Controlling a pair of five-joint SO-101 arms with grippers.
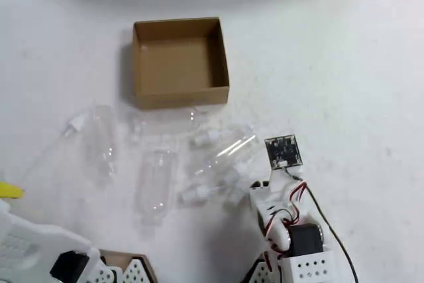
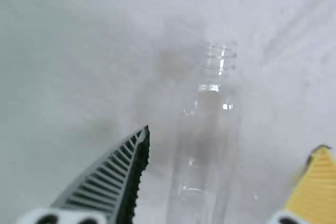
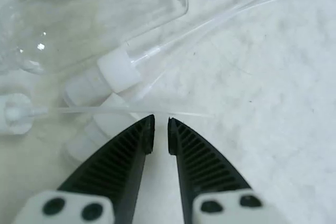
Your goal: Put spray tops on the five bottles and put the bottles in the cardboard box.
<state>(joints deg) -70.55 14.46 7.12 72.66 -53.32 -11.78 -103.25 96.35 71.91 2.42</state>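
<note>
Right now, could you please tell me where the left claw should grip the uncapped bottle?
Probably across the body of the bottle, from above: it lies flat, lengthwise between the fingers of the open left claw, and its threaded neck must stay free for capping.

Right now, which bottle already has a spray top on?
None: beside the leftmost bottle, lying apart, a white spray top lies loose. The other bottles look uncapped.

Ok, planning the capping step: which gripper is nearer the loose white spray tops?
Right. The right gripper is just beside most of the spray tops, its tips pointing at them; the left gripper faces an uncapped bottle, well away from them.
</note>
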